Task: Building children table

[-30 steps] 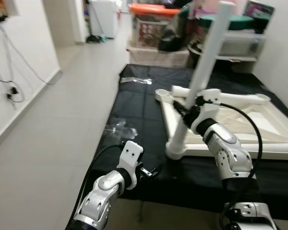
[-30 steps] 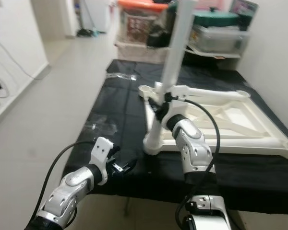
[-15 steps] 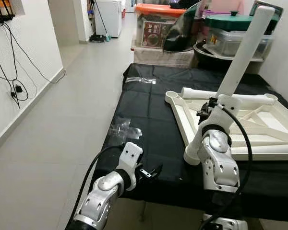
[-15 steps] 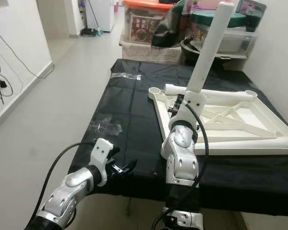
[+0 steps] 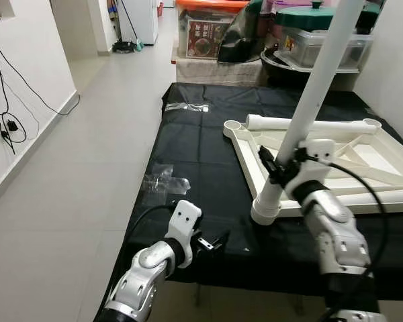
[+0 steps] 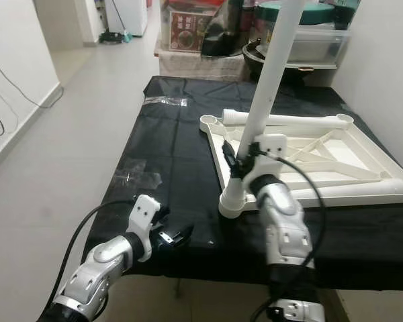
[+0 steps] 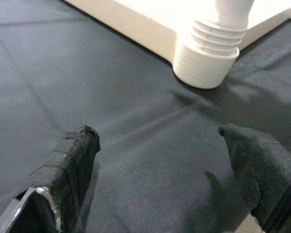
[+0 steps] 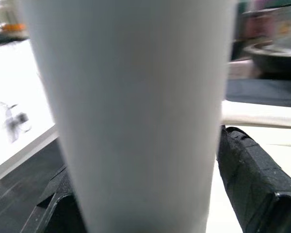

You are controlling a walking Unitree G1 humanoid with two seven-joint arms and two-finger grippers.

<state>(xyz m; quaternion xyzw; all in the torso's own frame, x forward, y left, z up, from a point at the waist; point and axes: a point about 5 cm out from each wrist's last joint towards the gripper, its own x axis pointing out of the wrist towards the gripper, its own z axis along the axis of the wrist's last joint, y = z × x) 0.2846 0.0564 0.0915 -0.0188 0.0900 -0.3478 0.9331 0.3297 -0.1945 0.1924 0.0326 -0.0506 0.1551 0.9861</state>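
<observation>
A black cloth (image 5: 201, 168) covers the table ahead. On it, toward 1 o'clock, lies the upturned white plastic table top (image 5: 342, 168). A long white tubular leg (image 5: 316, 94) stands in its near corner socket, leaning slightly, between the right gripper's open fingers. At 7 o'clock the left gripper (image 5: 215, 243) hovers low with fingers spread, empty.

Tabletop frames: one (image 5: 336, 157), upside down on the black cloth (image 5: 201, 161).
Table legs: three, one upright (image 5: 312, 100) at the frame's near corner, one lying (image 5: 302, 124) along its far edge, one along its near edge.
Plastic bags: two (image 5: 164, 181) (image 5: 187, 106), possibly, left of the frame.
</observation>
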